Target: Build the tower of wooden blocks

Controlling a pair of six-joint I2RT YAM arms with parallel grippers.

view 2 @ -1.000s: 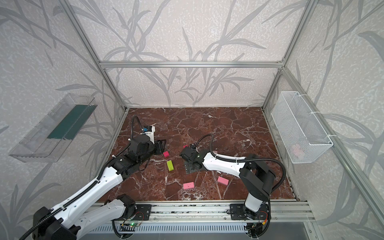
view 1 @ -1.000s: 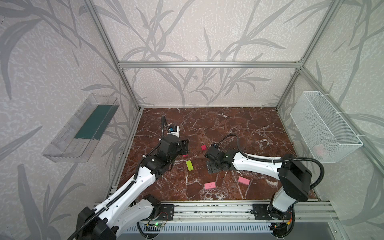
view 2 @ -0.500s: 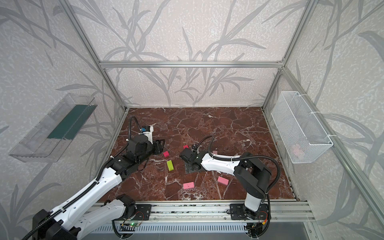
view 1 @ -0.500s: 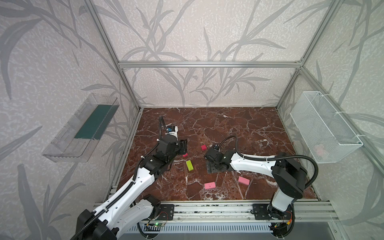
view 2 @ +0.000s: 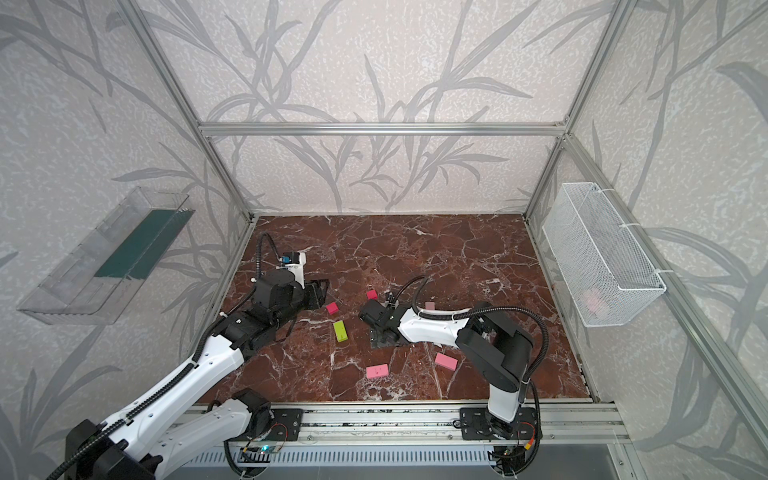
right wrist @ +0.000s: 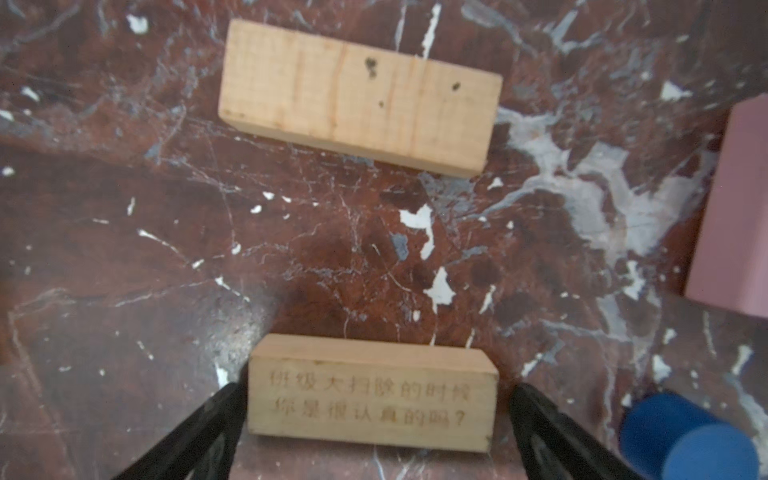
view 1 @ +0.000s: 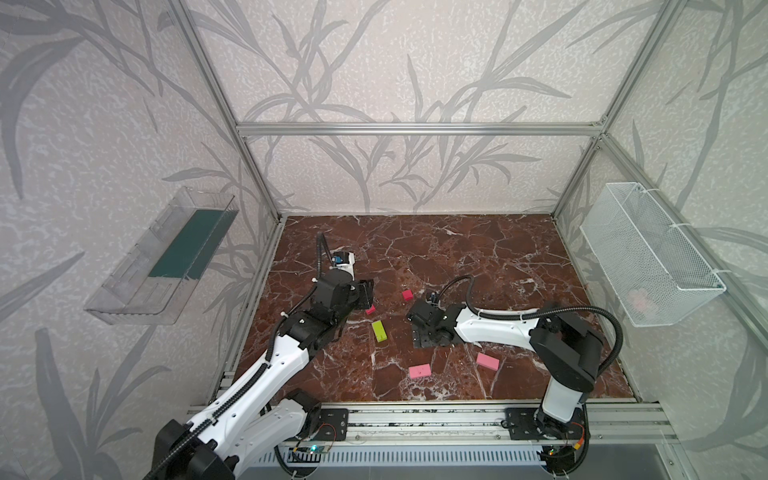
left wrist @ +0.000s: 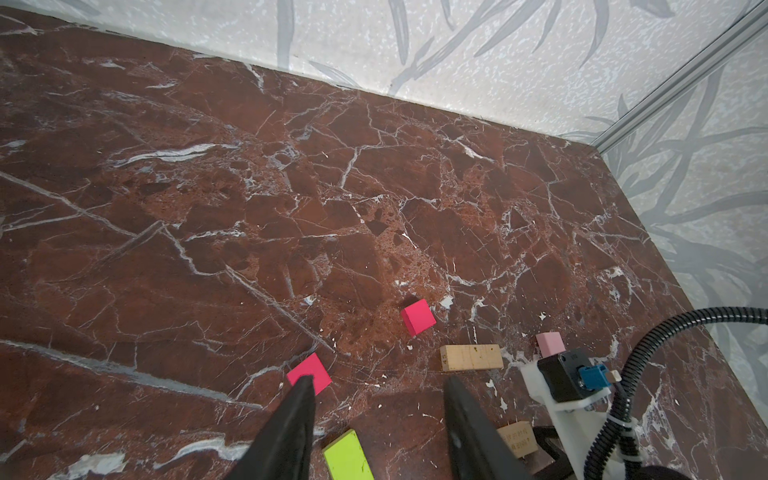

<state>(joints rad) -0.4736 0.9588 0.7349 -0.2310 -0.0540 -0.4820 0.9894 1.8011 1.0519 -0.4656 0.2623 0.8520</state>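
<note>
My right gripper [right wrist: 376, 409] is open, low over the floor, its fingers on either side of an engraved tan bar [right wrist: 372, 392]. A second tan bar [right wrist: 359, 97] lies flat just beyond it. A blue disc [right wrist: 690, 436] and a pale pink bar [right wrist: 735, 208] sit to one side. My left gripper [left wrist: 376, 384] is open and holds nothing. One of its fingertips [left wrist: 305, 384] overlaps a red cube [left wrist: 309, 374], and the lime-green bar [left wrist: 347, 457] lies below. Another red cube [view 1: 407, 294] lies between the arms. No tower is in view; the blocks lie singly.
Two bright pink bars [view 1: 419, 370] [view 1: 487, 361] lie near the front rail. A clear shelf [view 1: 166, 257] hangs on the left wall and a white wire basket [view 1: 648, 253] on the right wall. The brown marble floor [view 1: 457, 249] stretches to the back wall.
The left arm has stayed all but still. The right gripper has come down a little. Neither gripper's jaws have changed.
</note>
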